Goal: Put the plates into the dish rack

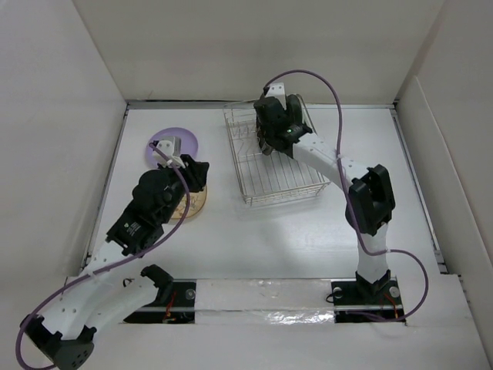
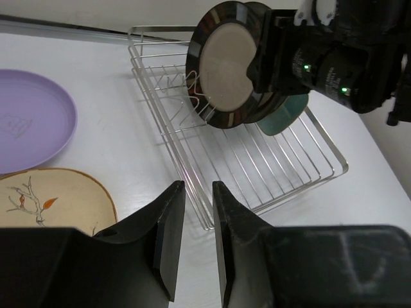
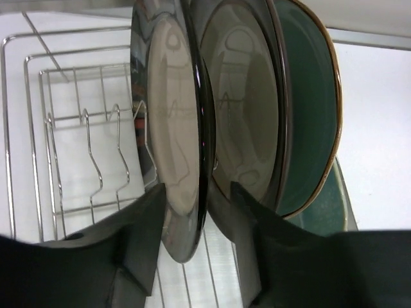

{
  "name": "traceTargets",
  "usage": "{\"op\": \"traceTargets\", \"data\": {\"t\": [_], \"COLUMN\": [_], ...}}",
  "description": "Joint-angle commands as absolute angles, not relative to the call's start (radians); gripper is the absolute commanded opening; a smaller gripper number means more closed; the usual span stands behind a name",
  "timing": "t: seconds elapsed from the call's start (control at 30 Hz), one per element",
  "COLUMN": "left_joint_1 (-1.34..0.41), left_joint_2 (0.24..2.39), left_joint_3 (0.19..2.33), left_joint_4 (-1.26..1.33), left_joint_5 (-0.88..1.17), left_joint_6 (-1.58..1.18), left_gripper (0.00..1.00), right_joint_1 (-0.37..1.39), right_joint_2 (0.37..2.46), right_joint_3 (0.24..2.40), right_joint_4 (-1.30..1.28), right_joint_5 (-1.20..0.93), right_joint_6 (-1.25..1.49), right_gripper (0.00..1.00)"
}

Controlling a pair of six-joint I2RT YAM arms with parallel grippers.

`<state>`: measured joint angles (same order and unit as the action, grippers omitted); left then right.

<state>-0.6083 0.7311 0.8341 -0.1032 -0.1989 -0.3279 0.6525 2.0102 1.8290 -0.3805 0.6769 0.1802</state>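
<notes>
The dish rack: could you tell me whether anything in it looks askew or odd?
Nothing stands out: the black-rimmed plate, in the right gripper, stands upright in the dish rack beside the grey-brown plate and green plate, also upright.

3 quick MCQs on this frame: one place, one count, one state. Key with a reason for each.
1. Where is the lavender plate?
A) standing in the rack
B) flat on the table, left of the dish rack
C) leaning on the back wall

2. How many plates show lying flat on the table?
A) none
B) two
C) four

3. The left gripper is:
A) open and empty
B) shut on a plate
C) shut on a rack wire

Key:
1 B, it lies flat beside the rack's left side.
2 B, only the lavender plate and the tan plate.
3 A, its fingers stand apart with only table between them.
</notes>
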Motion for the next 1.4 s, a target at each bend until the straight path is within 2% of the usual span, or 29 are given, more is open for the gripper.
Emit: {"op": "traceTargets", "data": {"t": [0.0, 0.07, 0.17, 0.3, 0.33, 0.37, 0.43, 0.47, 0.5, 0.53, 0.63, 0.67, 0.73, 0.93, 1.1, 1.3, 1.37], "left_joint_1": [-0.606, -0.606, -0.606, -0.554, -0.472, -0.415, -0.280, -0.130, -0.061, -0.008, 0.046, 0.066, 0.139, 0.288, 0.288, 0.288, 0.288], "left_joint_2": [0.759, 0.773, 0.799, 0.876, 0.893, 0.911, 0.965, 0.980, 1.003, 1.009, 1.034, 1.038, 1.071, 1.230, 1.380, 1.416, 1.423], "left_joint_3": [0.841, 0.841, 0.850, 0.880, 0.882, 0.876, 0.856, 0.830, 0.818, 0.804, 0.764, 0.735, 0.718, 0.655, 0.650, 0.631, 0.602], "left_joint_4": [-0.092, -0.097, -0.113, -0.181, -0.187, -0.192, -0.181, -0.175, -0.169, -0.169, -0.181, -0.179, -0.195, -0.178, -0.146, -0.121, -0.097], "left_joint_5": [-0.271, -0.299, -0.357, -0.387, -0.335, -0.284, -0.087, -0.019, 0.039, 0.057, -0.064, -0.084, -0.109, 0.058, 0.139, 0.172, 0.201], "left_joint_6": [-0.340, -0.347, -0.371, -0.426, -0.442, -0.468, -0.494, -0.508, -0.524, -0.531, -0.558, -0.560, -0.561, -0.545, -0.535, -0.545, -0.571], "left_gripper": [0.21, 0.20, 0.20, 0.23, 0.24, 0.26, 0.27, 0.28, 0.29, 0.30, 0.50, 0.61, 0.66, 0.64, 0.62, 0.59, 0.52], "right_joint_1": [0.655, 0.655, 0.655, 0.673, 0.690, 0.710, 0.732, 0.754, 0.764, 0.778, 0.811, 0.821, 0.821, 0.795, 0.727, 0.704, 0.704], "right_joint_2": [1.905, 1.884, 1.803, 1.614, 1.520, 1.470, 1.319, 1.269, 1.223, 1.180, 1.040, 0.990, 0.948, 0.848, 0.812, 0.810, 0.811], "right_joint_3": [1.812, 1.818, 1.807, 1.657, 1.552, 1.493, 1.367, 1.239, 1.180, 1.128, 0.976, 0.953, 0.910, 0.841, 0.815, 0.801, 0.802], "right_joint_4": [-0.296, -0.288, -0.272, -0.187, -0.139, -0.114, -0.036, -0.014, 0.014, 0.047, 0.055, 0.052, 0.040, 0.037, 0.046, 0.061, 0.063], "right_joint_5": [0.649, 0.638, 0.609, 0.540, 0.526, 0.519, 0.499, 0.494, 0.485, 0.463, 0.486, 0.483, 0.489, 0.486, 0.407, 0.342, 0.333], "right_joint_6": [0.206, 0.202, 0.202, 0.228, 0.244, 0.256, 0.309, 0.330, 0.348, 0.374, 0.393, 0.393, 0.380, 0.341, 0.341, 0.353, 0.356], "right_gripper": [0.59, 0.73, 0.82, 0.85, 0.84, 0.73, 0.42, 0.08, 0.00, 0.00, 0.00, 0.03, 0.07, 0.10, 0.11, 0.12, 0.12]}}
